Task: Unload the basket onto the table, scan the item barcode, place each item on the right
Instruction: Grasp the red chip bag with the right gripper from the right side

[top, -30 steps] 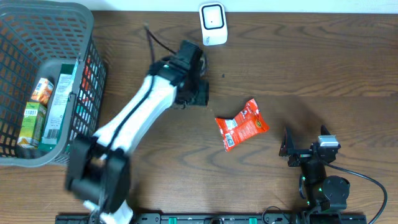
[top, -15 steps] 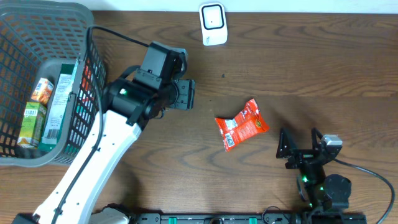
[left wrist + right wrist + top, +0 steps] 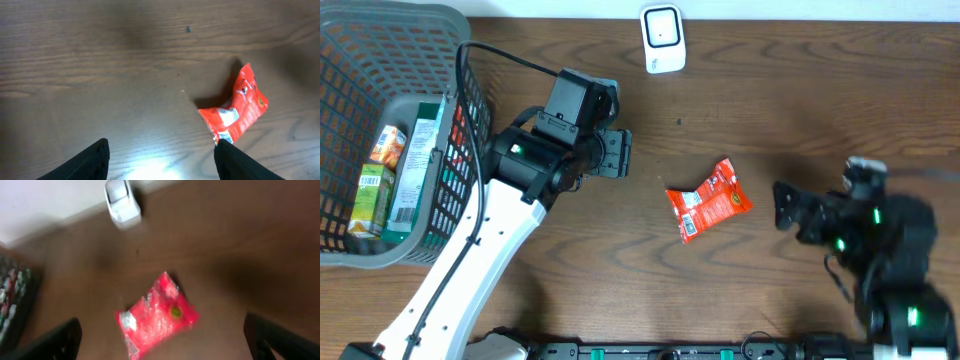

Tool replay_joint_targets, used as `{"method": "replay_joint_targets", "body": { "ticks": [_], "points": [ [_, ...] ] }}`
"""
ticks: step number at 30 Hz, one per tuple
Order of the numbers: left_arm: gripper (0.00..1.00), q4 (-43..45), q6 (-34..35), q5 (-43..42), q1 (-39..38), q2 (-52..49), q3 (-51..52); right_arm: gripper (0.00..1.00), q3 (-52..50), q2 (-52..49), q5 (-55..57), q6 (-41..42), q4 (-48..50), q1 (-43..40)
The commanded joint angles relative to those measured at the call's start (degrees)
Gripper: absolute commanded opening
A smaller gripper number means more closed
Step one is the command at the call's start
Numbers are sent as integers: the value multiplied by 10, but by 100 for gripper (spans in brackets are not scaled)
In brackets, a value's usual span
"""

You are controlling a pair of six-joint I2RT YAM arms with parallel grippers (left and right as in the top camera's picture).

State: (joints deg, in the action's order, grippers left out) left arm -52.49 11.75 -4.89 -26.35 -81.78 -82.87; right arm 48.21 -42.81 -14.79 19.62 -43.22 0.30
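Note:
The item, a crumpled red snack packet (image 3: 708,200), lies flat on the wooden table with a white label patch at its left end. The white scanner (image 3: 662,38) stands at the table's far edge. My left gripper (image 3: 623,155) hovers to the packet's upper left, open and empty. In the left wrist view the packet (image 3: 235,110) lies just beyond the right fingertip of that gripper (image 3: 162,148). My right gripper (image 3: 785,212) is open, to the right of the packet and facing it. In the blurred right wrist view the packet (image 3: 157,312) lies ahead between that gripper's (image 3: 162,332) wide-set fingers, and the scanner (image 3: 121,202) stands beyond.
A grey wire basket (image 3: 395,15) fills the left end of the table, holding a juice carton (image 3: 372,195) and a green box (image 3: 415,165). A black cable (image 3: 505,58) runs from the left arm over the basket's corner.
The left arm has swung back toward the basket side and its jaws have widened. The right arm has lifted, blurred with motion. The packet has not moved.

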Motion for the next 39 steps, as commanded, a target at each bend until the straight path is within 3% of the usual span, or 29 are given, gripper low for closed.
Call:
{"method": "replay_joint_targets", "body": {
  "ticks": [1,6,7,8,9,25,32,36,39],
  "points": [
    [68,0,4,19,1,-13,2,99,63,-110,-92,-27,-29,5],
    [68,-2,16,19,1,-35,3,99,85,-215,-240,-8,-23,5],
    [68,-4,16,19,1,-43,3,70,84,-236,-261,-8,-17,5],
    [68,-4,16,19,1,-54,3,19,83,-260,-266,-6,-13,9],
    [68,-4,17,19,1,-61,3,1,82,-278,-264,-1,-13,13],
    [68,1,29,20,9,-117,3,1,67,-511,-256,1,133,118],
    [68,1,29,20,13,-117,3,1,67,-585,-135,26,148,152],
    [68,2,29,20,13,-117,3,1,68,-610,-131,26,193,166],
    [68,3,29,20,13,-117,3,10,73,-606,-131,24,221,164]
  ]
}}
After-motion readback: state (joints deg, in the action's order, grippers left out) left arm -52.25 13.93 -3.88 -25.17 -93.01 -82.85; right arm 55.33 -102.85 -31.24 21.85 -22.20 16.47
